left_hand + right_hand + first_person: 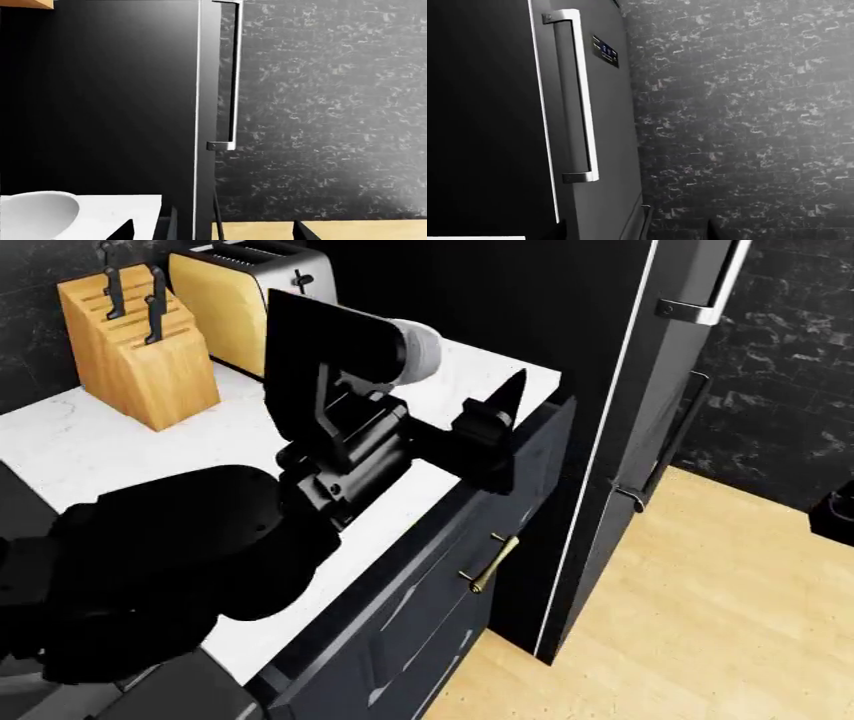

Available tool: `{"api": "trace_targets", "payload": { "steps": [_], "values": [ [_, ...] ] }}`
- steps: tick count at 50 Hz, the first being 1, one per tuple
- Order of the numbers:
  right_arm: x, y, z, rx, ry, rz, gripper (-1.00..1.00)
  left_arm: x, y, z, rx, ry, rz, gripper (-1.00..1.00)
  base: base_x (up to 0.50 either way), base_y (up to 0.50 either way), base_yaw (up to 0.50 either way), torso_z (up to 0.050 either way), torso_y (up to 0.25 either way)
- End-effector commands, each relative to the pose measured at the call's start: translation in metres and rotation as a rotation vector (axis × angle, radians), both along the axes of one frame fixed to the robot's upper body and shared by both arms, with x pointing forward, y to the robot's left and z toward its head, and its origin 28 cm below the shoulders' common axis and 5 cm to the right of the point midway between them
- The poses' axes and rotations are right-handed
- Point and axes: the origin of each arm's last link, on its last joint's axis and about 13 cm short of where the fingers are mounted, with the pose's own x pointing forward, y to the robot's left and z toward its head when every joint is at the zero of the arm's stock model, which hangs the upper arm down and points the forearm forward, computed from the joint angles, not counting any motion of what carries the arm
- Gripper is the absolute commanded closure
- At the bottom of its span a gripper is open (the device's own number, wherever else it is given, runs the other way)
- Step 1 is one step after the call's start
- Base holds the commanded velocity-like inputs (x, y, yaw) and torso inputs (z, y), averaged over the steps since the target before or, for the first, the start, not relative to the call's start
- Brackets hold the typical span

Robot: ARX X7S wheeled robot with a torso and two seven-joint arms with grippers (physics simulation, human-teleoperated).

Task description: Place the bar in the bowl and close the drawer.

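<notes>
The white bowl (pixel 424 348) stands on the white counter (pixel 160 455) beside the toaster, mostly hidden behind my left arm. In the left wrist view its rounded side (pixel 37 214) shows beside one dark fingertip. My left gripper (pixel 213 235) is open and empty over the counter's edge; one pointed finger (pixel 509 398) juts past it. The drawer's black front (pixel 527 485) with its brass handle (pixel 490 563) stands a little out from the counter; its inside is hidden. The bar is out of view. My right gripper (pixel 637 235) faces the fridge, fingertips apart with nothing between them.
A tall dark fridge (pixel 627 370) with a long steel handle (pixel 580 95) stands right beside the counter's end. A wooden knife block (pixel 134 345) and a steel-and-yellow toaster (pixel 240 295) sit at the counter's back. Wooden floor (pixel 721 600) lies to the right.
</notes>
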Motion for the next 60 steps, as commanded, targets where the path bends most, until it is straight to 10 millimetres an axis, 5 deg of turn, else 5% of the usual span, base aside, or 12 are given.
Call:
{"api": "trace_targets", "payload": {
  "steps": [1,15,30,60],
  "values": [
    [-0.017,0.0,0.007,-0.026,-0.032,-0.014,-1.0,0.025,-0.043,-0.023,0.073,0.093,-0.153,-1.0,0.0,0.0,0.0,0.0,0.0],
    [-0.017,0.0,0.007,-0.02,-0.032,-0.008,-1.0,0.038,-0.087,-0.079,0.158,0.224,-0.243,-1.0,0.0,0.0,0.0,0.0,0.0],
    [-0.012,-0.002,-0.001,-0.005,-0.013,-0.002,-1.0,0.026,-0.122,-0.138,0.254,0.321,-0.318,-1.0,0.0,0.0,0.0,0.0,0.0],
    [-0.011,-0.007,-0.012,0.023,0.007,0.002,-1.0,-0.011,-0.116,-0.219,0.457,0.444,-0.245,-1.0,0.0,0.0,0.0,0.0,0.0]
  ]
}}
